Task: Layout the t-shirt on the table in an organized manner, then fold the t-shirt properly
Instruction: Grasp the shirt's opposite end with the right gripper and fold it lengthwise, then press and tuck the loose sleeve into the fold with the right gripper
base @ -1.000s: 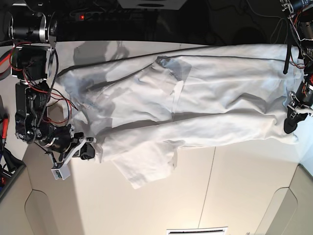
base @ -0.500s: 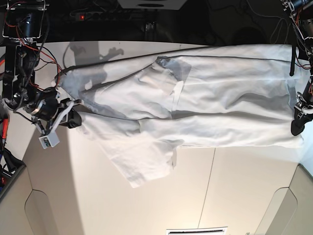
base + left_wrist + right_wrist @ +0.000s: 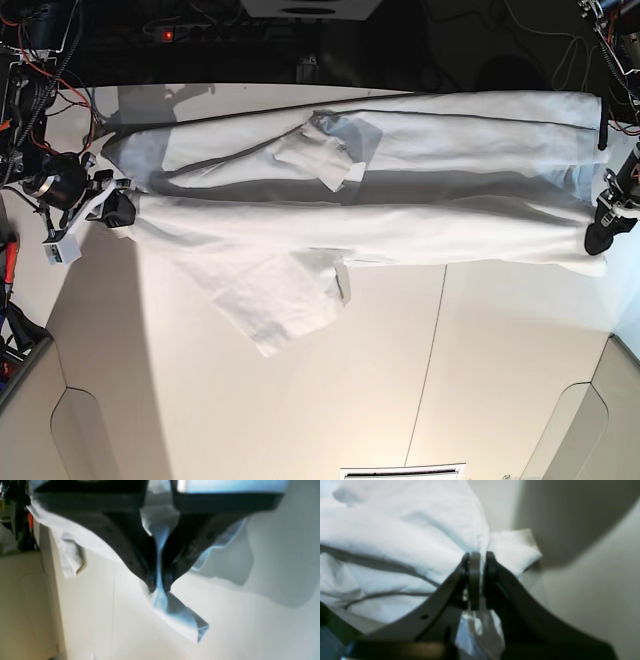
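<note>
1. The t-shirt (image 3: 400,190) stretches across the far part of the tabletop (image 3: 330,400) between both tools — the right tool (image 3: 118,210) clenches its left end, the left tool (image 3: 597,238) its right end.
2. Soft white cloth, creased; one sleeve droops toward the near side.
3. Wrist views are blurred; the collar is hard to make out.

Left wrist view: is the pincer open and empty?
No: the left pincer is shut on a fold of the t-shirt.
</note>
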Motion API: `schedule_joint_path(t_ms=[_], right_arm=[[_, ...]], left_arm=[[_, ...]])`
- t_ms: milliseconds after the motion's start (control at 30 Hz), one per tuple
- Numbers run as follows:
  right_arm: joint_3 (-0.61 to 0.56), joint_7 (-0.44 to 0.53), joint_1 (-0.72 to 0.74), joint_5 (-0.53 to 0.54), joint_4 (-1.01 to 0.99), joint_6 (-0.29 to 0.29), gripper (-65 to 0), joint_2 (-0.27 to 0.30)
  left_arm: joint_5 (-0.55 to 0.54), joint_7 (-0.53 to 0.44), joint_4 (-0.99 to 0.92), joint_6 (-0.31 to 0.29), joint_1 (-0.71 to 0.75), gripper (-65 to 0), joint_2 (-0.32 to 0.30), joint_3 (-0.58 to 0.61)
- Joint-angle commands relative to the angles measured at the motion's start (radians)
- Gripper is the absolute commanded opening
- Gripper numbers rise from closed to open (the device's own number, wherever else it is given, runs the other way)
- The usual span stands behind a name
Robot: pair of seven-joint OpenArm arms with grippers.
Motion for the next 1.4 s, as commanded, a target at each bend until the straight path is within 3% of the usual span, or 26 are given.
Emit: schedule_joint_path(t_ms=[0, 300, 500, 733, 833, 867, 933, 1000, 1200, 1367], right_arm=[[0.008, 0.012, 0.005, 0.011, 0.018, 0.003, -65.0, 0.016], [0.008, 0.018, -0.018, -0.086, 0.017, -0.010, -65.0, 0.016], [0.008, 0.025, -0.018, -0.137, 0.016, -0.016, -65.0, 0.015], [0.007, 0.025, -0.018, -0.210, 0.016, -0.062, -65.0, 0.011], [0.008, 0.025, -0.018, -0.209, 0.016, -0.061, -65.0, 0.011], [0.008, 0.025, -0.018, -0.209, 0.016, -0.061, -62.4, 0.011], [0.008, 0.025, -0.017, -0.209, 0.016, -0.061, -48.0, 0.011], [0.008, 0.024, -0.017, -0.209, 0.016, -0.061, -42.0, 0.012], [0.030, 0.024, -0.017, -0.209, 0.041, -0.061, -42.0, 0.012], [0.105, 0.040, -0.008, -0.206, 0.172, -0.061, -42.1, 0.011]], left_arm=[[-0.025, 0.001, 0.019, -0.015, -0.002, -65.0, -0.025, -0.007], [-0.019, 0.014, 0.019, -0.015, 0.034, -65.0, -0.021, -0.007], [0.120, 0.001, 0.019, -0.015, 0.036, -65.0, 0.024, -0.006], [0.257, -0.107, 0.019, -0.015, 0.035, -65.0, 0.069, -0.003], [0.270, -0.130, 0.019, -0.015, 0.035, -56.1, 0.061, -0.003], [0.269, -0.130, 0.019, -0.015, 0.034, -52.8, 0.058, -0.003], [0.269, -0.130, 0.019, -0.015, 0.033, -48.2, 0.053, -0.003], [0.269, -0.130, 0.019, -0.015, 0.033, -46.1, 0.050, -0.003], [0.268, -0.130, 0.019, -0.015, 0.033, -45.1, 0.050, -0.003], [0.268, -0.138, 0.019, -0.015, 0.033, -45.1, 0.050, -0.003]])
